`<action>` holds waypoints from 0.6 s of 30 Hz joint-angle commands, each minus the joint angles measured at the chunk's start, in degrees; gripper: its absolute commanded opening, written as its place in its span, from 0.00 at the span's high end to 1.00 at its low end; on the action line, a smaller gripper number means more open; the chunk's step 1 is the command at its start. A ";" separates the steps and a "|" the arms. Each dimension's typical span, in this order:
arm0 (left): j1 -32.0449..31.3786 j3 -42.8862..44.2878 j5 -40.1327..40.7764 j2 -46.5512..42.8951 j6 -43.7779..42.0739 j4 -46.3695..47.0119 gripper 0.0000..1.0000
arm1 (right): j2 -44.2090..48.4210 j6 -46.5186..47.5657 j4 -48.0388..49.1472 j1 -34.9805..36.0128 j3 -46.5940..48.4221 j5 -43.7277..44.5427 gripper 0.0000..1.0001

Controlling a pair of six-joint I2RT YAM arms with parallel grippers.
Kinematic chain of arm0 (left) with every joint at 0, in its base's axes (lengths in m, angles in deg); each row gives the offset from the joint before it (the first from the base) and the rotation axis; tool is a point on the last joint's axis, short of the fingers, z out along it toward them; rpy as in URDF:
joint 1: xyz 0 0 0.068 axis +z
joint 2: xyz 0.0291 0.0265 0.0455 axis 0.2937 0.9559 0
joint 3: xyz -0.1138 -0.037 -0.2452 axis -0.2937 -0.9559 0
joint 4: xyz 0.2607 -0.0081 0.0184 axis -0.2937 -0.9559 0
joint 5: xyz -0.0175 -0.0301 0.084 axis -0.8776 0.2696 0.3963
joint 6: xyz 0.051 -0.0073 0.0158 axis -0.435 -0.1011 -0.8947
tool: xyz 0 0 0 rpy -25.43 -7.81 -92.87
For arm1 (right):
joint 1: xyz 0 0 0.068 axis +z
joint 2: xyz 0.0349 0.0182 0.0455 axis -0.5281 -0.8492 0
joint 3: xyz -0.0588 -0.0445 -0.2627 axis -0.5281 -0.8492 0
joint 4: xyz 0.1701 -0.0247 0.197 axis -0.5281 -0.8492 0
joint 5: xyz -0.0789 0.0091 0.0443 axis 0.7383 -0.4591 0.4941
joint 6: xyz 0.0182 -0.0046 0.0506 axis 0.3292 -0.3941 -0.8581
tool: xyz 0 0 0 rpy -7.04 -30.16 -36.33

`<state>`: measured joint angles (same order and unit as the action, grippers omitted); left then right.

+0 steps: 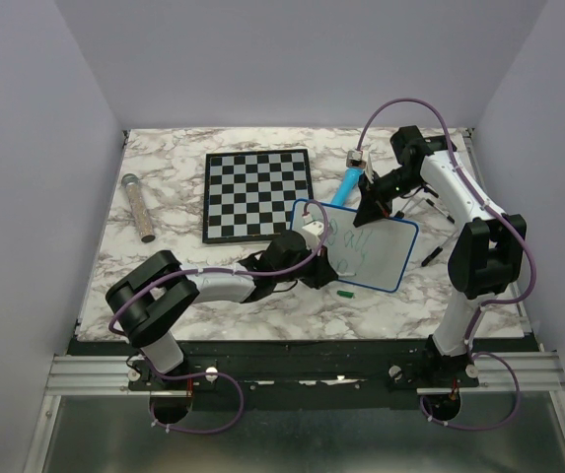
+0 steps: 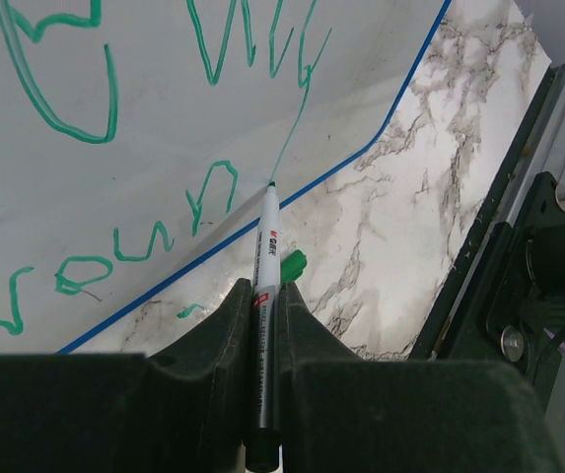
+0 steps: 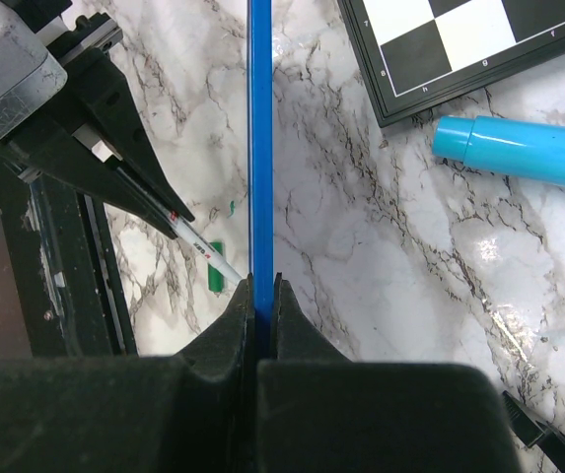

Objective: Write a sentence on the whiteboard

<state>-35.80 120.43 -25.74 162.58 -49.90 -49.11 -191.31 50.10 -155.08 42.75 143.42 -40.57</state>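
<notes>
The whiteboard (image 1: 386,258) with its blue rim lies right of centre on the marble table. The sentence (image 1: 349,241) shows as green loopy letters in rows (image 2: 60,94). My left gripper (image 1: 317,258) is shut on a white marker (image 2: 265,258). The marker's green tip touches the board just inside the near blue rim (image 2: 321,177). My right gripper (image 1: 371,209) is shut on the board's far rim, which the right wrist view shows edge-on as a blue strip (image 3: 259,148). That view also shows the marker (image 3: 203,254).
A black-and-white checkered board (image 1: 257,194) lies behind the whiteboard. A cyan tube (image 1: 348,183) lies beside it (image 3: 519,153). A green cap (image 1: 346,294) rests on the table near the board's front edge (image 2: 293,264). A glittery cylinder (image 1: 137,207) lies far left. Black pens (image 1: 432,256) lie at right.
</notes>
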 commanded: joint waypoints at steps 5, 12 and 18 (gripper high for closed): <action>0.85 1.49 0.73 -1.44 0.41 2.33 1.00 | -0.44 0.93 -0.93 0.11 0.00 -0.98 0.99; 1.20 1.58 0.38 -2.15 0.85 3.21 1.00 | -0.53 0.93 -1.10 0.11 0.08 -0.98 0.99; 1.55 1.58 0.12 -2.85 1.20 3.91 1.00 | -0.62 0.93 -1.10 0.20 0.08 -0.98 0.99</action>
<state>-34.97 120.54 -25.74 161.88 -49.05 -47.73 -191.31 50.10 -155.08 42.75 143.42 -40.57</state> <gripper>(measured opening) 0.185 0.037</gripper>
